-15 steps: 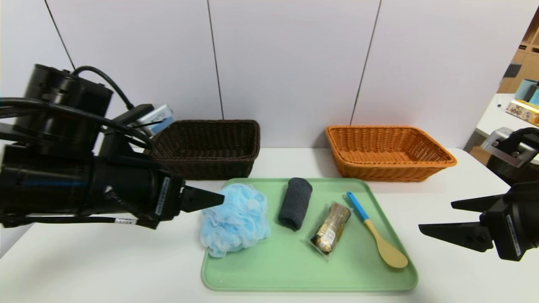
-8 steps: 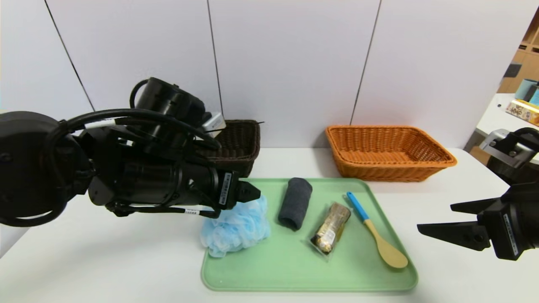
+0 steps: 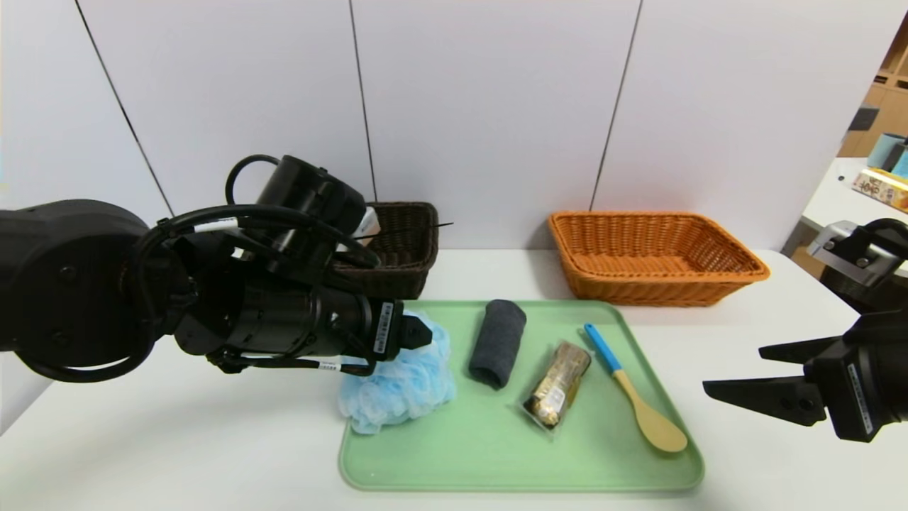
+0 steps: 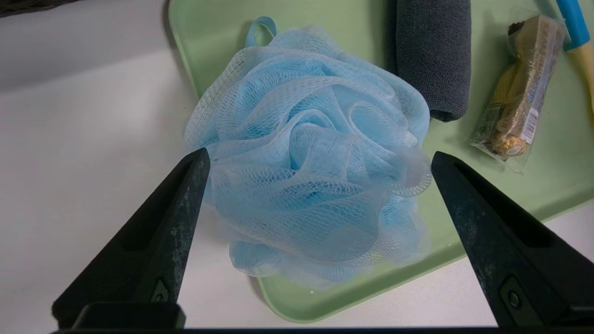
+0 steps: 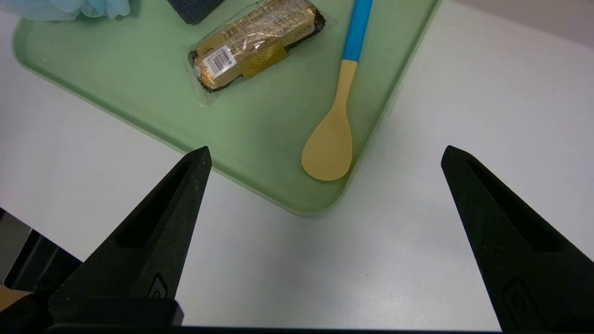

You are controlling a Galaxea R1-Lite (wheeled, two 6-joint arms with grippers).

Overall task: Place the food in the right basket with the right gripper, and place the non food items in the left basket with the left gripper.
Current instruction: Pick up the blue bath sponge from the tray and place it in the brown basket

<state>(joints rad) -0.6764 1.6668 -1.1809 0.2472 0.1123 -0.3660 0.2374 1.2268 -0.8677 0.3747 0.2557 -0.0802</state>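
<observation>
The left gripper (image 4: 318,157) hung just above the bath pouf (image 4: 311,181), its jaws spread wide with one fingertip to either side of the mesh ball, neither touching it. The pouf sat at about nine o'clock on the green tray (image 3: 496,461), slumped over the tray's left rim so that part of it rested on the white table (image 3: 177,454).

It looked to be nearly weightless and very soft – gathered netting that would crush inward a long way before the jaws met any resistance (so a shallow pinch on the outer frills would likely just tug loose a fold). The better hold seemed to be deep across the dense middle, closing almost fully. It should not slip, and nothing about it looked fragile.

The grey cloth (image 3: 496,343) lay at the tray's centre toward twelve o'clock, the snack packet (image 3: 557,385) just right of it, and the spoon (image 3: 633,389) at three o'clock. The brown basket (image 3: 397,245) stood at eleven o'clock from the tray, the orange basket (image 3: 652,255) at one o'clock – both apparently empty. The right gripper (image 3: 738,369) waited off the tray's right edge, jaws spread, holding nothing.
</observation>
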